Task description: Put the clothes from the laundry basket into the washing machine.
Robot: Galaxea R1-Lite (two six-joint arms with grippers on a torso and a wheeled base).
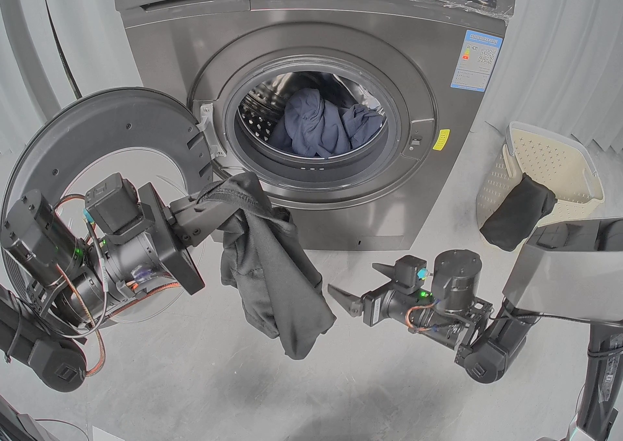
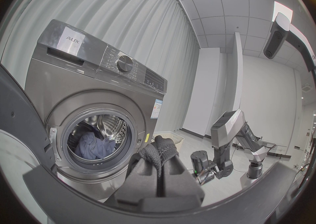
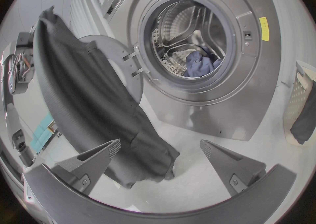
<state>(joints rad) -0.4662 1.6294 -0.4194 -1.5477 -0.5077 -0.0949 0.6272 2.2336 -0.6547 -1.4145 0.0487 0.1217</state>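
Now pinching the dark garment (image 1: 272,267) by a bunched edge in the left gripper (image 1: 195,212), clamped tight on the cloth, just below and left of the open mouth of the washing machine (image 1: 311,40), in front of its swung-out door (image 1: 97,131). Held up high, probably, to let the hanging bulk clear the floor (image 1: 195,384) and swing over the lip into the drum (image 1: 258,113), onto the blue clothes (image 1: 321,124) lying there. Hovering low with the right gripper (image 1: 355,280), jaws spread wide and empty, near the garment's tail, perhaps ready to tuck it in. Leaves another dark piece (image 1: 519,215) draped over the rim of the laundry basket (image 1: 558,157), for a later trip.
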